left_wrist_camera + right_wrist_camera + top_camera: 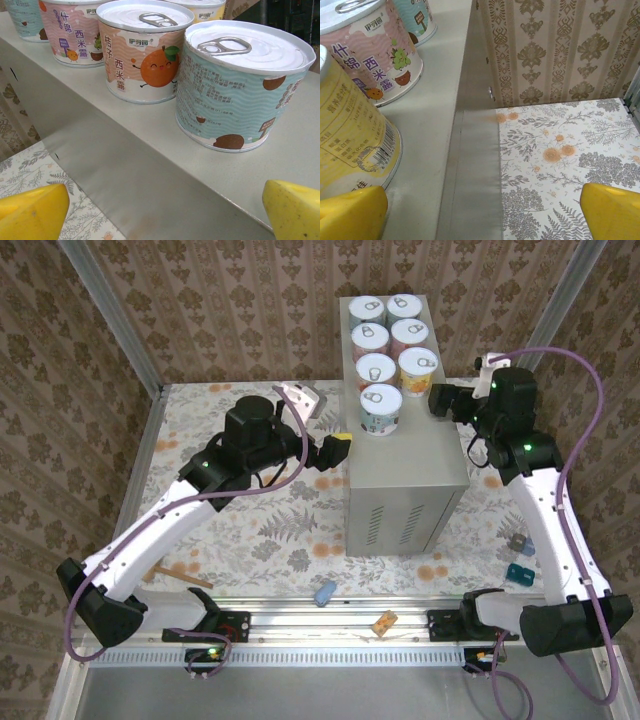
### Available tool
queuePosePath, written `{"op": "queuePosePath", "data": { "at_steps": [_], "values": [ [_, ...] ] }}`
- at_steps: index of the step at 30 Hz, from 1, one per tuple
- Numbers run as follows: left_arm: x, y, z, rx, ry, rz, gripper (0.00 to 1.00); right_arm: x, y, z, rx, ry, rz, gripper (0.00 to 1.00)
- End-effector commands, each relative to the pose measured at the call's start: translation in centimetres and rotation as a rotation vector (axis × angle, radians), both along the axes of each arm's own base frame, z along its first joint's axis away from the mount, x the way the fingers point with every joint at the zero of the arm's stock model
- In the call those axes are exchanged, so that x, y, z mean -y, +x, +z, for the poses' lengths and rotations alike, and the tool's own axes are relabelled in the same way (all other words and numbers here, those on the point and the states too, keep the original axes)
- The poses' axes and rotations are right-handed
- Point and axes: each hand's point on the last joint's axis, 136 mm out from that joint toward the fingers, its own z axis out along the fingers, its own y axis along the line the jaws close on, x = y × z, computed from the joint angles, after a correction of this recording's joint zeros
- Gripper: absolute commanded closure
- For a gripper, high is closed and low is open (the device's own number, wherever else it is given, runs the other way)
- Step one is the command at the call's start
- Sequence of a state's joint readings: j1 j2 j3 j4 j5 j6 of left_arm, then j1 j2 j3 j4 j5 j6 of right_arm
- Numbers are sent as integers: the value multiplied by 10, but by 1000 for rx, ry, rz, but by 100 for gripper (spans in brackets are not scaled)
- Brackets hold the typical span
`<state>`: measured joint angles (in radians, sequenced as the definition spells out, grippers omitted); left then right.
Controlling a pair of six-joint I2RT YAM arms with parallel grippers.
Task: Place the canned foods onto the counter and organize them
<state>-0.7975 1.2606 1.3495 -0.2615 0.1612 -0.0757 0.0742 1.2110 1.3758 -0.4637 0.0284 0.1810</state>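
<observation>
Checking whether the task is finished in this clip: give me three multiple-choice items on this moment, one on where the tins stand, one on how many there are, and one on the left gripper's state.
1. Where do the tins stand?
A. on the flat top of the grey metal box
B. inside that box
C. held in a gripper

2. How many tins are there?
A. five
B. seven
C. nine

3. The left gripper is:
A. shut on a tin
B. open, holding nothing
C. shut, empty

Answers:
1 A: the top view shows every tin upright on the box top, in two rows.
2 B: there are four in the left row and three in the right row.
3 B: in the left wrist view its yellow fingertips stand wide apart, with no tin between them.
</observation>
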Motion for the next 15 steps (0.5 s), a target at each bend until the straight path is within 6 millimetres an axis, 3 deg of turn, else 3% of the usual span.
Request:
{"op": "queuePosePath", "data": {
  "at_steps": [1,15],
  "values": [
    [-6,-5,5,-3,-20,-1,0,0,4,23,67,22,5,0],
    [-5,-4,3,0,-19,0,0,-3,12,12,40,28,16,0]
  ]
}}
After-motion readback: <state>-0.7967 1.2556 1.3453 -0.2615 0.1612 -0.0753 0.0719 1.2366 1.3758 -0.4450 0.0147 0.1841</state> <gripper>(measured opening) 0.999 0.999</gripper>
